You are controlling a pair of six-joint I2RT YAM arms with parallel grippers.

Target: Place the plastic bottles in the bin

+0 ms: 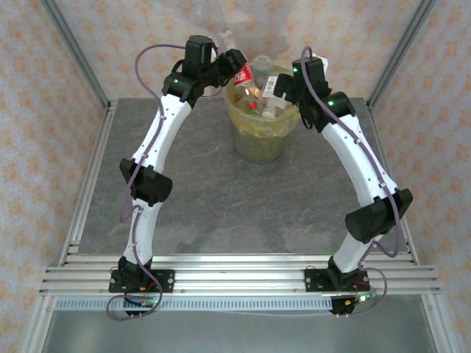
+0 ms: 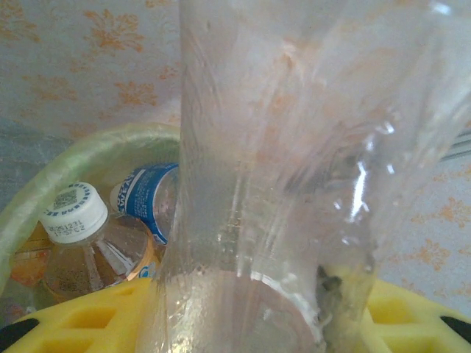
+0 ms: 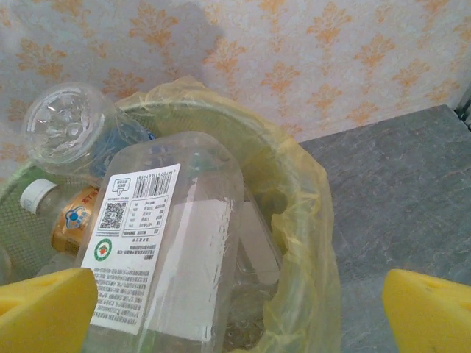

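The bin stands at the back middle of the table, lined with a yellowish bag and piled with plastic bottles. My left gripper hovers over its left rim, shut on a clear bottle with a red label. In the left wrist view that bottle rises between my yellow fingers, just above the bin. My right gripper hangs over the bin's right side, open. Its wrist view has the jaws spread wide, with a white-labelled bottle lying on the pile under them.
Inside the bin lie a white-capped bottle, a blue-labelled one and an orange-labelled one. A clear bottle base sticks up at the far rim. Grey tabletop spreads in front; patterned walls close in behind.
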